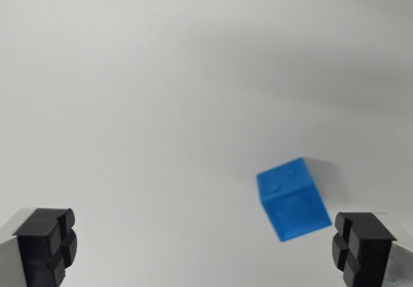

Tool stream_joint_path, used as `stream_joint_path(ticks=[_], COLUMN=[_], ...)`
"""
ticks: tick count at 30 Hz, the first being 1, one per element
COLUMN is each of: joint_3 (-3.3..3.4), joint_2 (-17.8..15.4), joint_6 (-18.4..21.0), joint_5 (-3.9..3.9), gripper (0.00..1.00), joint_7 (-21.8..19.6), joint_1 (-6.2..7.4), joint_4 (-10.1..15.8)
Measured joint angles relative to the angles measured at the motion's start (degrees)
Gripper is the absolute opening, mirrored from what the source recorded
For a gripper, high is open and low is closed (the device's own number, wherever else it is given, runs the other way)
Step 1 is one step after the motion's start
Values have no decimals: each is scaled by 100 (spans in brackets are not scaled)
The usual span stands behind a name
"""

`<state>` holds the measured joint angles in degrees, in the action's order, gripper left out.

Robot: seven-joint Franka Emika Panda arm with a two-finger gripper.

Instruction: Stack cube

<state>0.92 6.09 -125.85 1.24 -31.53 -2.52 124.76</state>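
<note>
Plain white surface (161, 106) under blue cube (291, 198)

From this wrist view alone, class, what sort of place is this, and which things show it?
Probably a lab or test bench for robot manipulation: a plain white surface, a single blue cube resting on it, and an open gripper with black finger pads. Nothing else is in view.

One blue cube (290, 198) is in view, and no second cube shows anywhere in the wrist view. It lies on one plain white surface (161, 93), whose edges and corners fall outside the picture. One gripper (205, 248) shows, with two black fingertips (46, 244), one in each lower corner of the view.
</note>
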Motion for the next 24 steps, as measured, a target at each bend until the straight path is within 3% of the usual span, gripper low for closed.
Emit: stream_joint_path(ticks=[24], joint_3=[209], joint_2=[-114], joint_6=[-1276], joint_5=[-81], gripper=[100], joint_7=[1793], joint_1=[-305], joint_4=[1188])
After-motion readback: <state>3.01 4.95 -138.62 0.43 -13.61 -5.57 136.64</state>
